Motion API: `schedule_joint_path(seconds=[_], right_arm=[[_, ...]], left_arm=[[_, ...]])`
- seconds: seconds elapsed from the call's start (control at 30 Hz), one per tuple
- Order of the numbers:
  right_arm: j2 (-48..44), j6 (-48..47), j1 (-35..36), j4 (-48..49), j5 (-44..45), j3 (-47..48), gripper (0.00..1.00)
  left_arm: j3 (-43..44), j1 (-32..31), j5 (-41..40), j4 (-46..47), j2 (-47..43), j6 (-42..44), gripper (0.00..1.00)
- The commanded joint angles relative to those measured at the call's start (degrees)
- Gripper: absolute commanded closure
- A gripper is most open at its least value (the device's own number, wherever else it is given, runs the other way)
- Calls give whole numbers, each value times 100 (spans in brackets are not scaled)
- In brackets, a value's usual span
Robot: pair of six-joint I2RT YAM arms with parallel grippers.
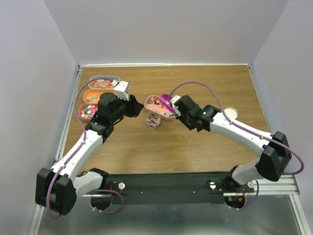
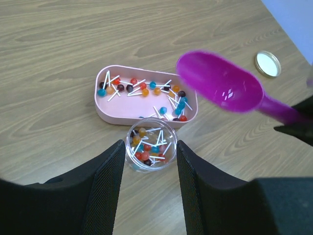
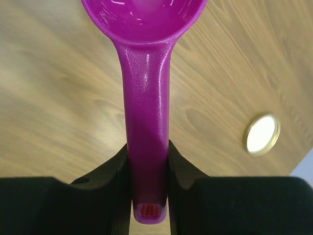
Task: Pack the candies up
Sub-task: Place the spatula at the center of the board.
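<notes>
Magenta, glossy moulded plastic forms the scoop (image 3: 145, 98), a rounded bowl on a flat handle. The black fingers of the right gripper (image 3: 146, 159) are clamped on that handle, with the bowl at the right end of the pink tray (image 2: 105, 110).

Matte wood-grain laminate covers the table (image 1: 195, 147), which is enclosed by plain pale lilac walls (image 1: 171, 29).

The candies (image 2: 142, 90) are small glossy balls on white sticks, in red, orange, blue and dark tones. They lie scattered in the shallow, round-cornered pink tray at frame centre and heaped in a clear round jar (image 2: 149, 129) just below it.

Fingers of the left gripper (image 2: 150, 147) stand apart, and the jar shows through the gap.

Three further trays (image 1: 84, 93) of sweets sit at the upper left of the top view.

A round, gold-rimmed lid (image 2: 267, 63) lies flat at the right, well apart.
</notes>
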Motion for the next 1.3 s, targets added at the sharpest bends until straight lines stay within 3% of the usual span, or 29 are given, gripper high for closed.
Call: schedule_joint_path(seconds=[0.0, 0.13, 0.33, 0.73, 0.93, 1.03, 1.07, 1.27], right_arm=[[-269, 934, -1004, 755, -372, -421, 99], [-260, 1567, -2091, 1255, -608, -1044, 99], [2, 2103, -3139, 2161, -1171, -1511, 99], [891, 2323, -3659, 2777, -1461, -1714, 98], [1207, 2350, -3712, 2839, -1365, -1749, 81], [1147, 2367, -3721, 2882, -1303, -1810, 69], [1138, 2367, -3712, 2883, -1303, -1819, 61], [927, 2359, -3712, 2848, -1365, -1846, 40]], left_arm=[[-134, -47, -142, 193, 25, -322, 46], [-300, -178, -326, 193, 16, -462, 46], [-538, -407, -599, 202, 113, -647, 46], [-468, -557, -898, 237, 771, -849, 45], [-407, -557, -968, 219, 825, -911, 44], [-328, -557, -995, 184, 851, -849, 43], [-301, -557, -1003, 175, 869, -815, 42], [356, -557, -1056, -271, 1422, -498, 37]])
